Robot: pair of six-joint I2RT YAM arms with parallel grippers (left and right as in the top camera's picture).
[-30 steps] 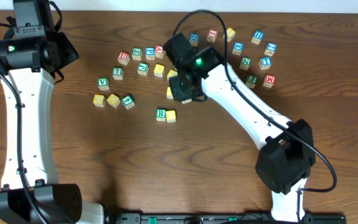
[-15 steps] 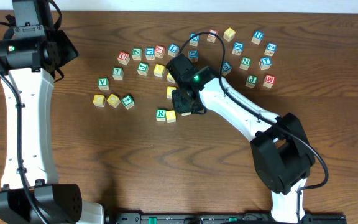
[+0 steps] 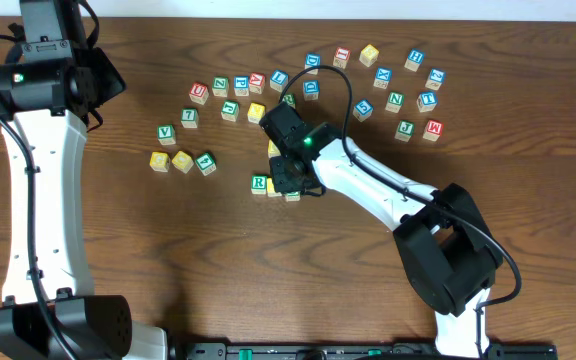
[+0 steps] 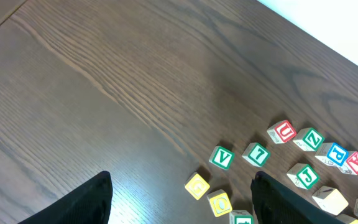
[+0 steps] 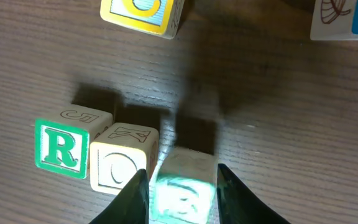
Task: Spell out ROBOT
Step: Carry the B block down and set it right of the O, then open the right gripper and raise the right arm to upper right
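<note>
The right gripper (image 5: 182, 190) is clamped on the green block (image 5: 184, 177), lower centre. Set down askew, it may knock the neighbouring yellow block (image 5: 118, 167) and R block (image 5: 59, 148) crooked. The left gripper (image 4: 179, 208) has its jaws apart.

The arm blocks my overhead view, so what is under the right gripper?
A green-framed cube sits between the jaws, close beside the O cube, which follows the R cube. Its letter is too blurred to read, and whether it rests on the table is hidden.

Right hand (image 5: 180, 186) low, fingers (image 5: 135, 194) pinched (not fully together); left hand (image 4: 182, 186) high, jaws apart.
</note>
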